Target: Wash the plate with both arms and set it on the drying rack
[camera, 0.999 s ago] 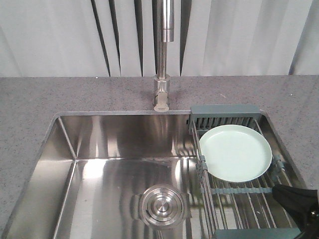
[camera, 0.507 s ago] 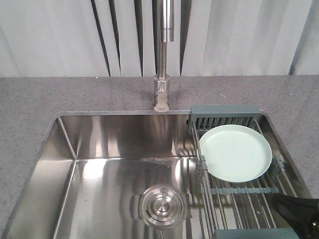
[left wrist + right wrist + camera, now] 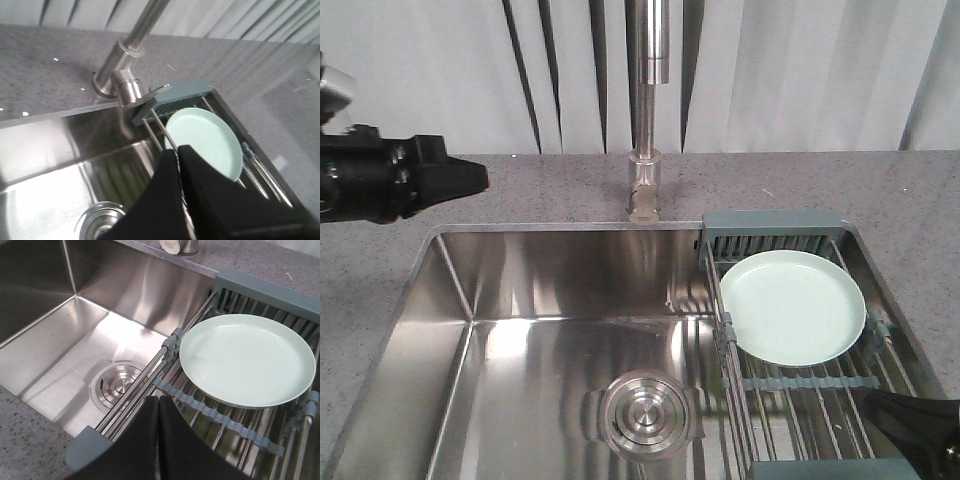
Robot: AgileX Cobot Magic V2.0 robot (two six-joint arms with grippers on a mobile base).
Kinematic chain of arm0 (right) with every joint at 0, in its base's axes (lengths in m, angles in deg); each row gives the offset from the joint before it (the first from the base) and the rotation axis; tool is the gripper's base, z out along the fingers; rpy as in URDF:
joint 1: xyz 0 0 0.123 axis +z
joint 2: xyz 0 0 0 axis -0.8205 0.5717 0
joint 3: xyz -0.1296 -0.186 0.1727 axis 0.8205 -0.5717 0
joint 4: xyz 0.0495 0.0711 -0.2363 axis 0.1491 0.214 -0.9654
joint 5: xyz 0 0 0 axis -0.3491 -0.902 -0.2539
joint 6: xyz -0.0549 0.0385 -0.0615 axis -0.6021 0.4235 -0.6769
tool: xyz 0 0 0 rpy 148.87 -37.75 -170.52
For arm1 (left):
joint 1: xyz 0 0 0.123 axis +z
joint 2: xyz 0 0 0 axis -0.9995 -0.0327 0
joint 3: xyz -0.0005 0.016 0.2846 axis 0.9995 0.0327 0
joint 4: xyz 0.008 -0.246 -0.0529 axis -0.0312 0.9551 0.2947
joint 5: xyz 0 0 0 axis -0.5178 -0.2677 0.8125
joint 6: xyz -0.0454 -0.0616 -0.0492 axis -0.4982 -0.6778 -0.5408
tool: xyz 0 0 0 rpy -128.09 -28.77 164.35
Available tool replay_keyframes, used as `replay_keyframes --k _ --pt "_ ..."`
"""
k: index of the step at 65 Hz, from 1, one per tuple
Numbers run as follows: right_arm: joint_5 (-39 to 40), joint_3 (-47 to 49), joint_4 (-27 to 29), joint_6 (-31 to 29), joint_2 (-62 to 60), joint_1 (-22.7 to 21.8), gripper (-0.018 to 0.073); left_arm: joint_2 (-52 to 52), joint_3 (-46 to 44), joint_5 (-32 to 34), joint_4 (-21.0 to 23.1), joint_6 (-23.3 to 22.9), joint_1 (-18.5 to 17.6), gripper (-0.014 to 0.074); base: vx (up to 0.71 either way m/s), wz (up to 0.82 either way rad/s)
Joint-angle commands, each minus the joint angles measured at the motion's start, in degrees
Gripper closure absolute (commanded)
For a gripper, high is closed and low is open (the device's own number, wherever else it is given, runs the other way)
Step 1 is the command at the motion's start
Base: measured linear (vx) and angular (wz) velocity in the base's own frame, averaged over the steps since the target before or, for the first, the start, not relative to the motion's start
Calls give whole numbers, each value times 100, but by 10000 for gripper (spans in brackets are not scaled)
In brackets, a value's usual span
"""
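Plate (image 3: pixel 792 306) flat on drying rack (image 3: pixel 772 228); both claws closed, clear.

Speckled grey stone countertop (image 3: pixel 520 190), steel sink (image 3: pixel 550 290) set into it, tap (image 3: pixel 644 190) mounted behind the sink, wire drying rack (image 3: pixel 800 400) across the sink's right side

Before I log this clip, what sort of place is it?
Probably a kitchen sink station: a steel sink set in a grey speckled counter, a tall faucet behind it, and a rack over the basin holding a plate.
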Motion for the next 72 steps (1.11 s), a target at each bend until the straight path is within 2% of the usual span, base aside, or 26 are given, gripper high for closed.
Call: replay_keyframes --k 1,7,14,24,35,49,72 --pt "245 166 97 -45 13 -18 568 -512 -485 -501 940 367 -130 603 0 0" --pt "245 166 97 -45 13 -18 568 -1207 -860 -806 1190 426 -339 603 0 0" --pt "245 166 97 -45 13 -18 568 -1806 -1329 -944 1240 415 -675 603 0 0" --pt "245 166 97 -45 13 -18 568 -2430 -1937 -938 1244 372 -1135 603 0 0" --pt "245 166 97 -45 13 -18 568 -2922 -2408 -760 1334 221 -1447 603 0 0" --pt "245 166 97 -45 13 -18 568 -3454 -2725 -665 1981 221 -1524 603 0 0" --pt "245 166 97 -45 13 -18 568 -4165 -3508 -554 1993 -56 -1524 603 0 0"
